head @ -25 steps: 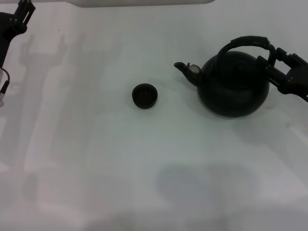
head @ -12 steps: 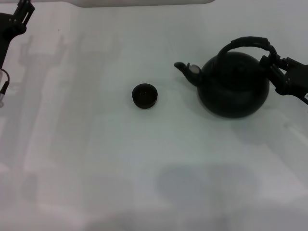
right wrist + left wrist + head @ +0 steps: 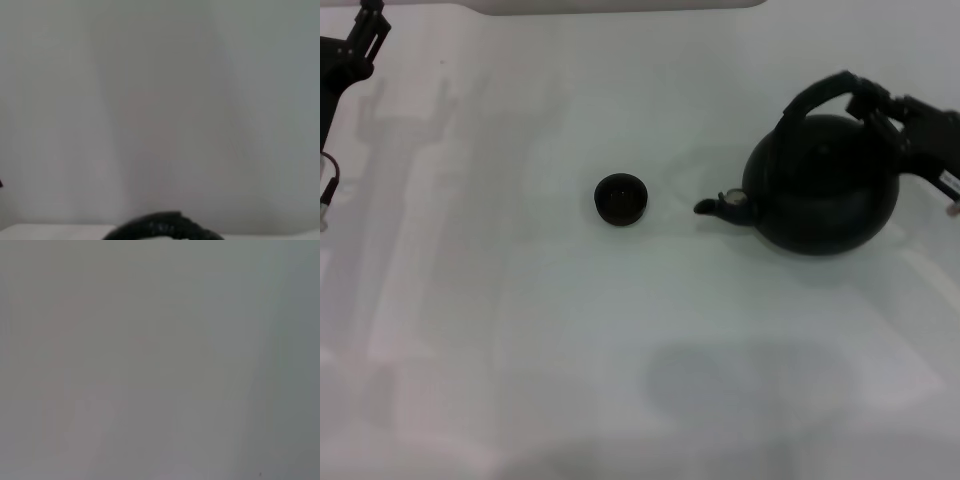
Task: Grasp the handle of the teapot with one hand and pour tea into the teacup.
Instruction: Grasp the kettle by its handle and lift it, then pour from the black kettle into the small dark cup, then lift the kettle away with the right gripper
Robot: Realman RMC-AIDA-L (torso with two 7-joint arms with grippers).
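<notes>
Parked at the far left edge of the head view, the left gripper [image 3: 365, 30] sits high and well away from the work, and its fingers are spread wide. Moving rightward across the white table [image 3: 520, 330], the small dark teacup [image 3: 621, 199] stands upright near the middle, nothing touching it. Beyond it, apart from the cup, the round black teapot [image 3: 825, 195] leans with its spout [image 3: 718, 206] dipped low toward the teacup, though no tea is visible leaving it. At the far right the right gripper [image 3: 882, 108] appears pinched on the right end of the arched handle [image 3: 817, 93], though the dark shapes merge there. Such a pot is probably heavy and rigid, so it will swing under the hoop; a hold at the hoop's crown would balance better, while this off-centre grip helps tip it.
</notes>
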